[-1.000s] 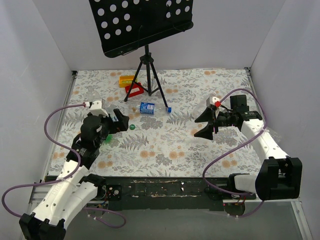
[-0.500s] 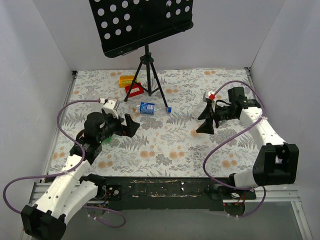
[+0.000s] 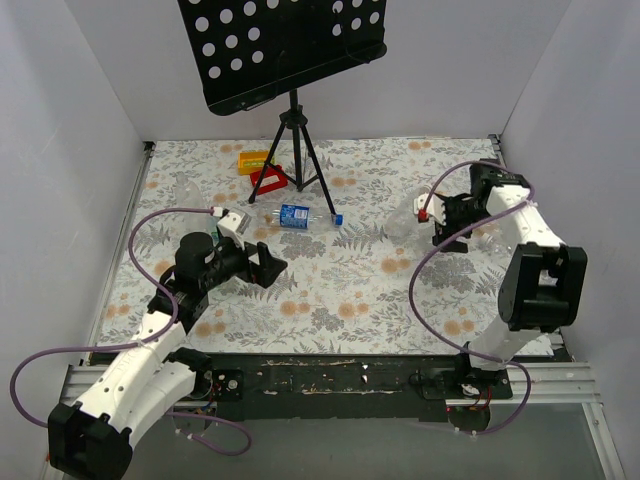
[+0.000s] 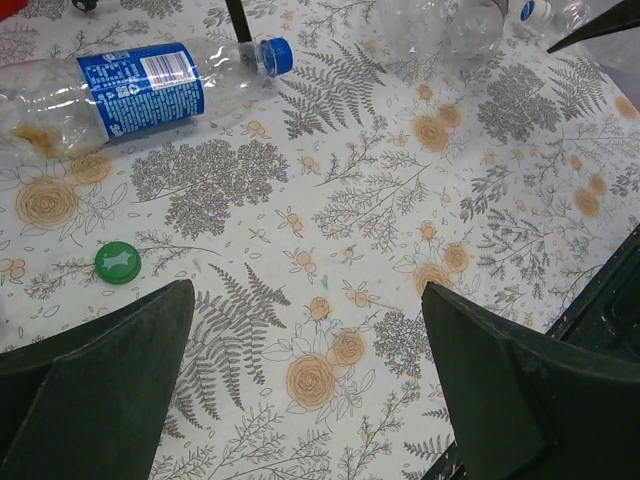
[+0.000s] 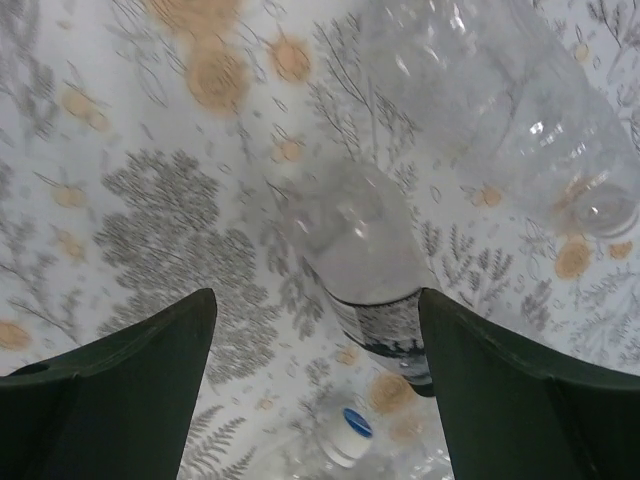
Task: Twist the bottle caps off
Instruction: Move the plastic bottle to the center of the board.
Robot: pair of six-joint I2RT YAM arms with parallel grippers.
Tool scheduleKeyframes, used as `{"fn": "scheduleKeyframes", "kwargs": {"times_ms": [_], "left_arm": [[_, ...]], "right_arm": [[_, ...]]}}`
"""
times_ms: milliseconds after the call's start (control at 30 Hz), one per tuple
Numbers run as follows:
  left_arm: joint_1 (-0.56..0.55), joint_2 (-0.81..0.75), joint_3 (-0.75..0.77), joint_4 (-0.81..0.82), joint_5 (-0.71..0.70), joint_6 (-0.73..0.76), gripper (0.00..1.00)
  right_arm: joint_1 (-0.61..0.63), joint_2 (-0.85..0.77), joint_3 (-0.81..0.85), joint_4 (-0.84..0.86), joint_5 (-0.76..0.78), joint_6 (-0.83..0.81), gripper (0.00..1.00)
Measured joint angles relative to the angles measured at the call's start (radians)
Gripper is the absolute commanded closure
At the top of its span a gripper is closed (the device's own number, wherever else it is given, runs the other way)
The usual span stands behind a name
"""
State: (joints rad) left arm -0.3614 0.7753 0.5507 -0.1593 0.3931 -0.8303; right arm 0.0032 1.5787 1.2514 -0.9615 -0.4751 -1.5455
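A blue-labelled bottle (image 4: 130, 85) with a blue cap (image 4: 277, 55) lies on the floral table (image 3: 340, 290); in the top view this bottle (image 3: 295, 214) is in front of the tripod. A loose green cap (image 4: 118, 262) lies near it. My left gripper (image 4: 307, 290) hovers open over bare cloth, just right of the green cap, and shows in the top view (image 3: 271, 262). My right gripper (image 5: 315, 300) is open above a clear labelled bottle (image 5: 365, 250); another clear bottle (image 5: 500, 100) and a white-blue cap (image 5: 345, 435) lie beside it. From above, the right gripper (image 3: 438, 222) is at the far right.
A black music stand on a tripod (image 3: 293, 150) rises at the back centre. Red (image 3: 267, 180) and yellow (image 3: 252, 160) blocks lie by its feet. White walls close in the table on the left, back and right.
My left gripper has reached right and forward, now hiding the green cap in the top view. My right arm has swung back to the right over the clear bottles, jaws a little wider.
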Motion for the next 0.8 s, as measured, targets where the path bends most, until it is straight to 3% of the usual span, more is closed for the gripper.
{"fn": "scheduleKeyframes", "kwargs": {"times_ms": [200, 400, 600, 800], "left_arm": [[0.0, -0.007, -0.003, 0.031, 0.01, 0.001, 0.02], [0.0, -0.006, -0.004, 0.032, 0.01, 0.001, 0.02], [0.0, 0.002, -0.004, 0.033, 0.013, 0.001, 0.02], [0.0, 0.003, -0.004, 0.036, 0.034, 0.001, 0.02]], "right_arm": [[-0.067, 0.182, 0.121, -0.006, 0.077, -0.167, 0.15], [-0.061, 0.287, 0.149, 0.018, 0.11, -0.217, 0.2], [-0.059, 0.298, 0.141, 0.055, 0.11, -0.238, 0.39], [-0.038, 0.235, 0.051, 0.101, 0.1, -0.226, 0.5]]}}
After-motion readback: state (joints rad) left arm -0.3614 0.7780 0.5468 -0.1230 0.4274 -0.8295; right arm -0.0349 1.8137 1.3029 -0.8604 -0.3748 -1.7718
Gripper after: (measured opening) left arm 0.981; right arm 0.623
